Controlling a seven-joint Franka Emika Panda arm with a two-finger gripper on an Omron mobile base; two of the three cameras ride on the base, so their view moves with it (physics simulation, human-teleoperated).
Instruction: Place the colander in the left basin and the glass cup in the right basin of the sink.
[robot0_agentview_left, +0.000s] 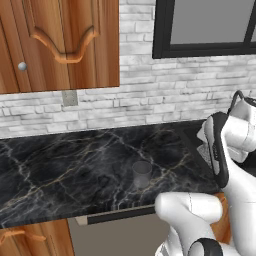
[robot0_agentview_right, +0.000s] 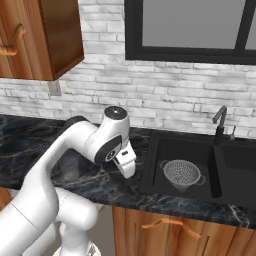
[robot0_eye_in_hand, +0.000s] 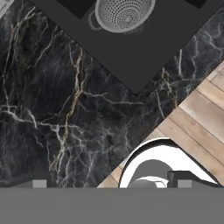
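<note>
The glass cup (robot0_agentview_left: 142, 173) stands upright on the dark marble counter, left of the sink and near the front edge. The colander (robot0_agentview_right: 182, 172) sits upright in the left basin (robot0_agentview_right: 162, 150) of the black sink (robot0_agentview_right: 148, 175); the hand view has the colander (robot0_eye_in_hand: 124, 15) at its top. The right basin (robot0_agentview_right: 241, 156) lies beyond the divider and holds nothing that I can see. My gripper (robot0_agentview_right: 127, 169) hangs over the counter just left of the sink, between cup and colander. Its fingertips (robot0_eye_in_hand: 39, 184) stand wide apart, open, with nothing between them.
A black faucet (robot0_agentview_right: 218, 125) rises at the sink's back edge. A white brick wall and a dark-framed window (robot0_agentview_right: 190, 30) stand behind it. Wooden upper cabinets (robot0_agentview_left: 55, 45) hang above the counter's left part. The counter's front edge drops to wooden cabinet fronts (robot0_agentview_right: 170, 227).
</note>
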